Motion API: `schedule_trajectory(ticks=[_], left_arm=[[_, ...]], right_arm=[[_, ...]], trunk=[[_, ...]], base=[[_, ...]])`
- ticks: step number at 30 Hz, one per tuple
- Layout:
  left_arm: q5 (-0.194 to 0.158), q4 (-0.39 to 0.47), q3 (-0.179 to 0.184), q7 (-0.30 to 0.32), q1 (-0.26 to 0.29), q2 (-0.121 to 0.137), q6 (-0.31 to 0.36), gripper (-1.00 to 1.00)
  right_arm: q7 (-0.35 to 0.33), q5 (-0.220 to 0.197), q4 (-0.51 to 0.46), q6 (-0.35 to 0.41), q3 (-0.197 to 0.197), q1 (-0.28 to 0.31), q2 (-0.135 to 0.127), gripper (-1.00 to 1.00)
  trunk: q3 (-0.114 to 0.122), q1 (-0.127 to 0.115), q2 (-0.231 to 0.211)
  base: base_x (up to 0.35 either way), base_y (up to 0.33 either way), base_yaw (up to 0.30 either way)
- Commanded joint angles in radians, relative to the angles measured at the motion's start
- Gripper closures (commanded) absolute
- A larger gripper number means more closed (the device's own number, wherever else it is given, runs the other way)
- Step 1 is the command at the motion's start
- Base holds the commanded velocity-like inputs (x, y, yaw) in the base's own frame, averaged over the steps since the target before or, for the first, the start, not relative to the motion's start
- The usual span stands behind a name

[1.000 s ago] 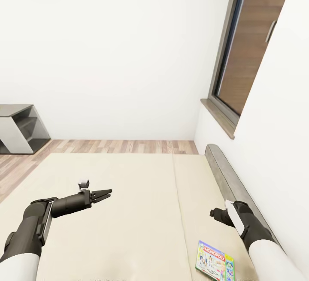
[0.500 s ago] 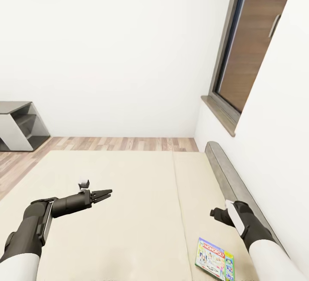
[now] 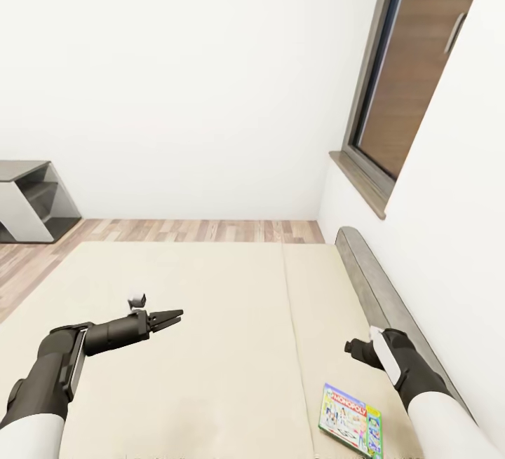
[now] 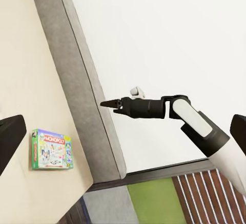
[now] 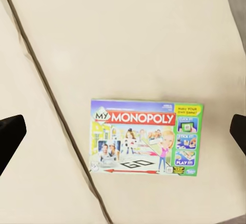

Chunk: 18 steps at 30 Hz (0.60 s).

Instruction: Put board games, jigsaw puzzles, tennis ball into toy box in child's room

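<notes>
A white-and-green board game (image 3: 351, 411) printed "MONOPOLY" lies flat on the bed (image 3: 210, 347), on the narrower beige pad near the grey headboard (image 3: 379, 298). My right gripper (image 3: 353, 348) hangs open above the box (image 5: 146, 137), not touching it. Its dark fingers (image 5: 10, 137) stand far apart on either side of the box in the right wrist view. My left gripper (image 3: 172, 317) hovers open over the wide pad, far from the game (image 4: 50, 149). The blue and SKIP-BO games are out of view.
The end of the table (image 3: 28, 200), grey with a white panel, stands at the far left on the wood floor (image 3: 196, 231). A white wall and a window with a brown pane (image 3: 414, 94) run along the headboard side.
The head view has drifted a little, so the table end sits further left and the window higher. Both arms keep their pose and the board game has not moved.
</notes>
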State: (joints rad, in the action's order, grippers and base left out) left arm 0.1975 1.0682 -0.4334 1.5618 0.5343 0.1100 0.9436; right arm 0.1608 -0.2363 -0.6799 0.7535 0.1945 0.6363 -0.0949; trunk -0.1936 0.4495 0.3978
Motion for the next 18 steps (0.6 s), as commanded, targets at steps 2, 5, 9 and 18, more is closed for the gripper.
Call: schedule_trajectory(ticks=[2, 5, 9, 18], left_arm=[[0.010, 0.001, -0.002, 0.009, 0.001, 0.000, 0.010, -1.00], [0.008, 0.001, -0.003, 0.009, 0.001, 0.001, 0.009, -1.00], [0.006, 0.000, -0.010, 0.009, 0.001, 0.009, 0.008, -1.00], [0.004, 0.002, -0.007, 0.009, 0.001, 0.007, 0.008, -1.00]], right_arm=[[0.008, -0.011, -0.001, -0.010, 0.000, 0.001, 0.000, -1.00], [0.008, -0.011, 0.001, -0.026, 0.000, 0.000, 0.000, -1.00], [0.008, -0.011, 0.013, -0.036, 0.001, 0.000, 0.000, -1.00], [0.008, -0.011, 0.019, -0.040, 0.000, 0.000, 0.002, -1.00]], trunk=[[-0.005, 0.001, 0.002], [-0.010, 0.001, 0.002], [-0.016, 0.001, 0.002], [-0.029, 0.001, 0.002]], base=[[0.000, 0.000, 0.000], [0.000, 0.000, 0.000], [0.000, 0.000, 0.000], [0.000, 0.000, 0.000]])
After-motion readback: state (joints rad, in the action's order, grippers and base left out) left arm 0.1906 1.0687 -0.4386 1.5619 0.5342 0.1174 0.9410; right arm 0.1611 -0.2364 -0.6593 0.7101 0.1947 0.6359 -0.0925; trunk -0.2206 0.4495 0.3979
